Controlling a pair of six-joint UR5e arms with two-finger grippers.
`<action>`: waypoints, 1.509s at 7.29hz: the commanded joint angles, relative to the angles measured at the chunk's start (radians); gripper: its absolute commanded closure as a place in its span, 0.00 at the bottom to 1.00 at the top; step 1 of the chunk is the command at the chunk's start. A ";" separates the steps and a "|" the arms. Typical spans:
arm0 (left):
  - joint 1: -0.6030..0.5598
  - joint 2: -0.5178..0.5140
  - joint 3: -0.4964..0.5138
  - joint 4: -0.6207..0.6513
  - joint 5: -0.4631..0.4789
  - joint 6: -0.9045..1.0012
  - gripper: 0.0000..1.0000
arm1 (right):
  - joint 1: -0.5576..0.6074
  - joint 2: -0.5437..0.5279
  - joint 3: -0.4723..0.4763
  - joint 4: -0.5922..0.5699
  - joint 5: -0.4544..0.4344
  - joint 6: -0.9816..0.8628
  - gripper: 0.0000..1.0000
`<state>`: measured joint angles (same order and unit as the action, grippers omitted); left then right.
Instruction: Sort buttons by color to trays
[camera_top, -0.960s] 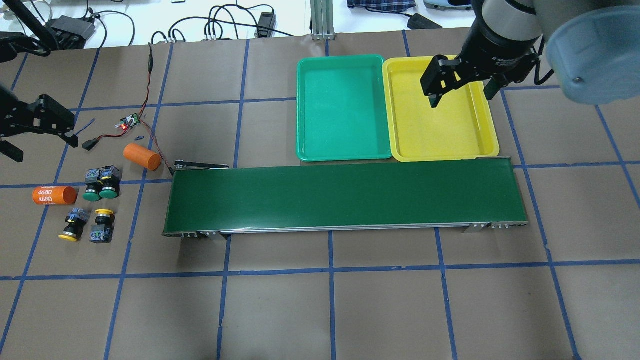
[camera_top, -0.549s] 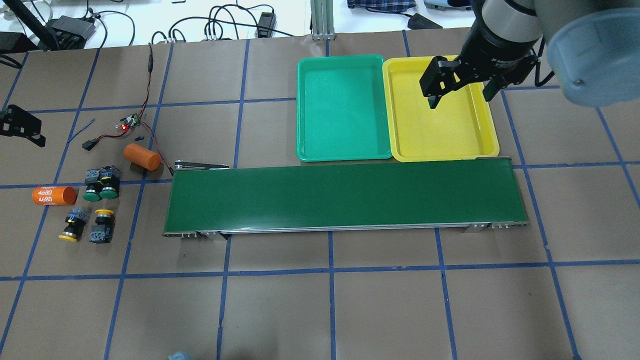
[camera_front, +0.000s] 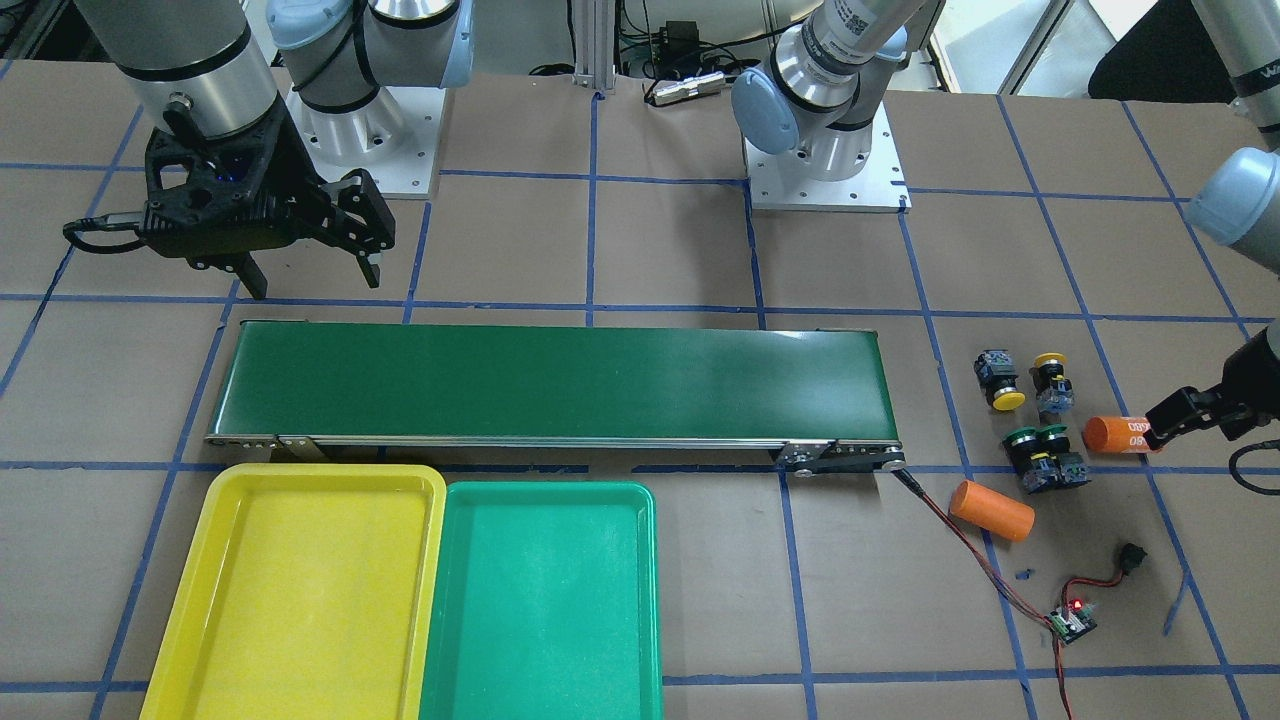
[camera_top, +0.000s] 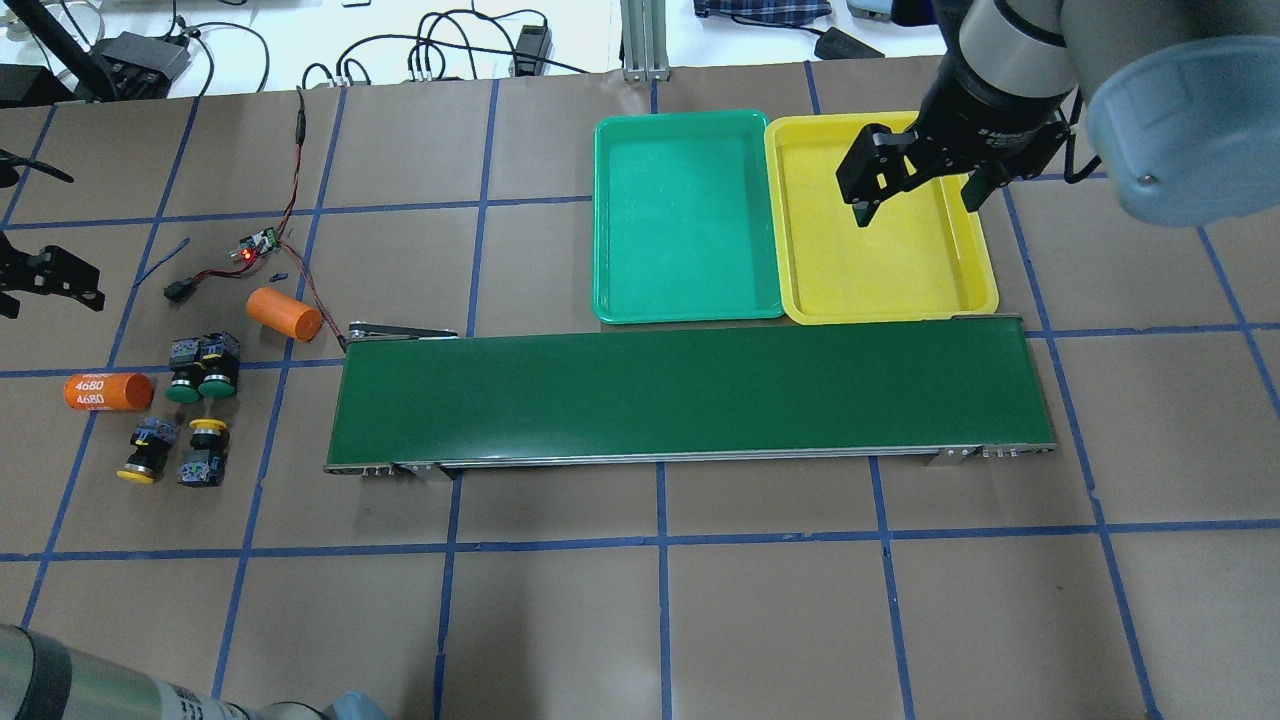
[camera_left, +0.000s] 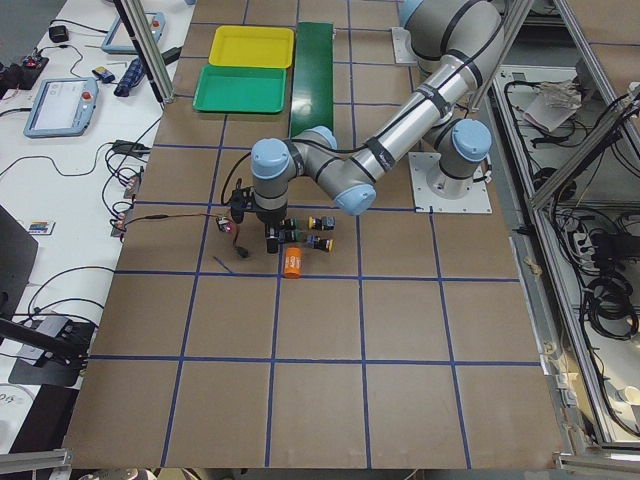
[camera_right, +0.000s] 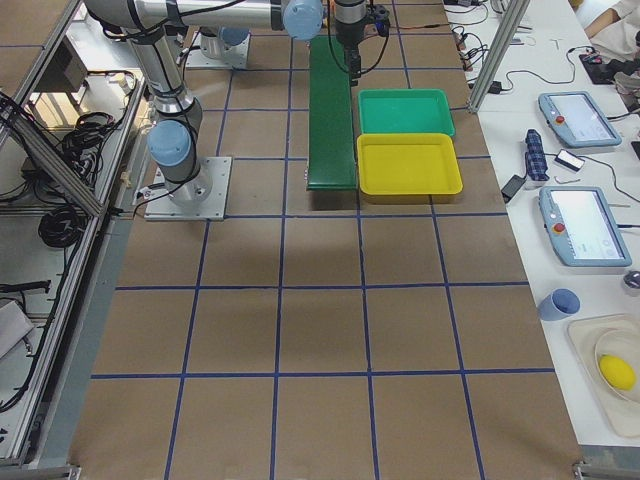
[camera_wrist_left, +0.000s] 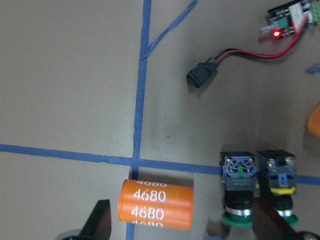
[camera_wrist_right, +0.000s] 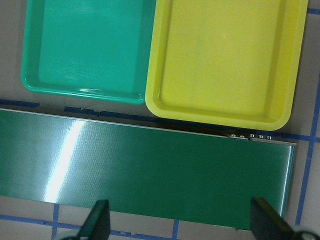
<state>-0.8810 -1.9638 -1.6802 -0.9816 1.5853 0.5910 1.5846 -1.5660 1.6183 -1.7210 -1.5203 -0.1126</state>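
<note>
Black left hand (camera_top: 48, 292) mostly out of view

My overhead camera looks down from behind the robot; the front one faces it. Both share the conveyor belt (camera_top: 690, 395), which my right wrist camera sees close.

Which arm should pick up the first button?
Left. The left gripper hovers open beside the buttons at its end of the table, with the green-capped pair in its wrist view. The right gripper hangs open near the yellow tray, at the conveyor belt's far end.
</note>
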 joint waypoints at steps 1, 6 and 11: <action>0.025 -0.070 0.000 0.026 -0.007 0.001 0.00 | 0.000 -0.002 0.002 -0.008 0.000 0.002 0.00; 0.027 -0.096 -0.018 0.027 -0.007 0.016 0.00 | 0.000 -0.005 0.002 -0.026 0.002 -0.001 0.00; 0.027 -0.119 -0.015 0.021 0.010 0.019 0.00 | 0.002 0.027 0.000 -0.061 -0.011 -0.010 0.00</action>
<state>-0.8545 -2.0815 -1.6872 -0.9589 1.5946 0.6081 1.5861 -1.5509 1.6178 -1.7813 -1.5274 -0.1197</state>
